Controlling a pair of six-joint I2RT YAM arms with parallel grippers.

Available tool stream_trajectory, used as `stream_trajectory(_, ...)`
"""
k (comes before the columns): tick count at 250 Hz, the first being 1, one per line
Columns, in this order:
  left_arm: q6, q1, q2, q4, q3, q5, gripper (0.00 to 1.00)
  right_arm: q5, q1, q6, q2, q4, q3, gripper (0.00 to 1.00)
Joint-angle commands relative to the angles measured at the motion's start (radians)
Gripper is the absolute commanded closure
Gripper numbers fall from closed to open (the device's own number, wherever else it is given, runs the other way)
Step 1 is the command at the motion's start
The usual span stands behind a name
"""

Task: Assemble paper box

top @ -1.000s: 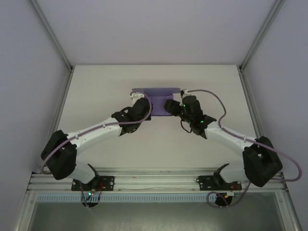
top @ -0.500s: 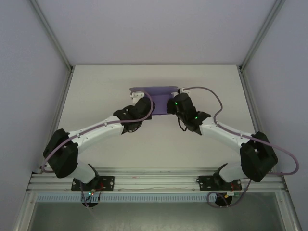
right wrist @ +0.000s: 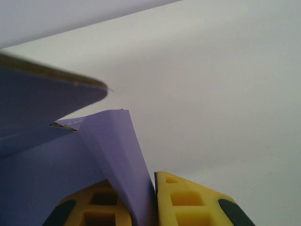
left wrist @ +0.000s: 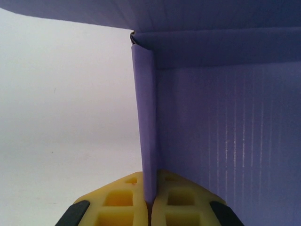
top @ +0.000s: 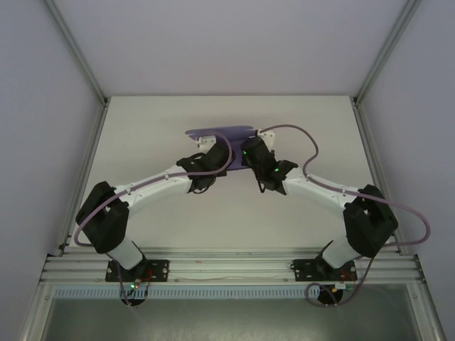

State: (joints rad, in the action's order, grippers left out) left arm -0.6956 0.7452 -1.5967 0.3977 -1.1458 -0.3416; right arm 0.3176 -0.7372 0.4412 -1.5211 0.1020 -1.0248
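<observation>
The purple paper box is held above the far middle of the table between both arms, partly folded. My left gripper is shut on an upright side wall of the paper box, whose floor and far wall spread to the right. My right gripper is shut on a bent flap of the paper box at its other end; a wider panel juts in from the upper left. In the top view the left gripper and the right gripper meet the card from the near side.
The white table runs to grey walls at the back and both sides, with metal posts in the corners. Both arms reach in from their bases at the near rail. A purple cable loops above the right arm.
The right gripper closed on the box's flap. Both arms then shifted inward, carrying the box a little left; the left gripper kept its grip.
</observation>
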Motion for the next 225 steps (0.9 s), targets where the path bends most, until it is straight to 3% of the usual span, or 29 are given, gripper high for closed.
stream_trajectory(1, 0.018, 0.039, 0.039, -0.046, -0.079, 0.004, 1.0, 0.108, 0.009, -0.082, -0.047, 0.153, 0.03, 0.9)
stream_trajectory(85, 0.015, 0.04, 0.054, -0.05, -0.063, -0.001, 1.0, -0.193, 0.031, -0.024, 0.091, 0.045, 0.157, 0.75)
stream_trajectory(129, 0.019, 0.039, 0.059, -0.05, -0.06, 0.004, 1.0, -0.224, 0.034, -0.017, 0.09, 0.063, 0.162, 0.67)
stream_trajectory(225, 0.026, 0.039, 0.038, -0.038, -0.075, 0.002, 1.0, -0.394, 0.044, 0.038, 0.175, -0.008, 0.242, 0.62)
